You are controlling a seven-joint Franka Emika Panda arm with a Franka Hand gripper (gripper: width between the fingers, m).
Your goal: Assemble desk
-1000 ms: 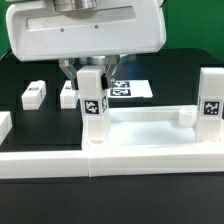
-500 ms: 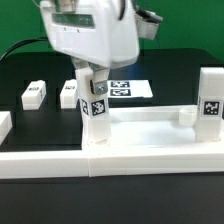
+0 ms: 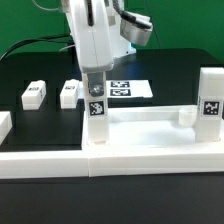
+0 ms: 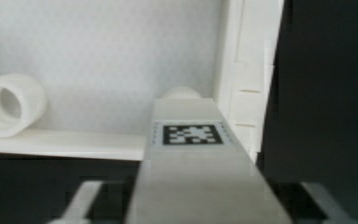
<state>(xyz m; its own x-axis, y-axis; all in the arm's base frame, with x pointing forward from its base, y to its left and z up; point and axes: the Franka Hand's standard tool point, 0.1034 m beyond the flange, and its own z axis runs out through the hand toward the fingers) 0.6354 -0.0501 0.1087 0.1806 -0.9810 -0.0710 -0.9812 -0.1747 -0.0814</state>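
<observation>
The white desk top (image 3: pixel 150 128) lies tray-like behind the front wall. A white square leg (image 3: pixel 96 108) with a black-and-white tag stands upright in its corner at the exterior view's left. My gripper (image 3: pixel 95 88) comes down from above and is opening around this leg's upper part. In the wrist view the leg (image 4: pixel 197 150) runs between my two fingers (image 4: pixel 83 203), with a round socket (image 4: pixel 5 105) of the desk top (image 4: pixel 114 60) beyond. A second leg (image 3: pixel 210 96) stands upright at the right corner. Two loose legs (image 3: pixel 33 93) (image 3: pixel 70 93) lie on the black table.
The long low white border wall (image 3: pixel 110 162) runs along the front. The marker board (image 3: pixel 130 89) lies flat behind the desk top. A small white piece (image 3: pixel 4 124) sits at the exterior view's left edge.
My wrist has turned about the upright leg, so the hand's broad face now shows its narrow side. The leg stays in the corner, shifted slightly.
</observation>
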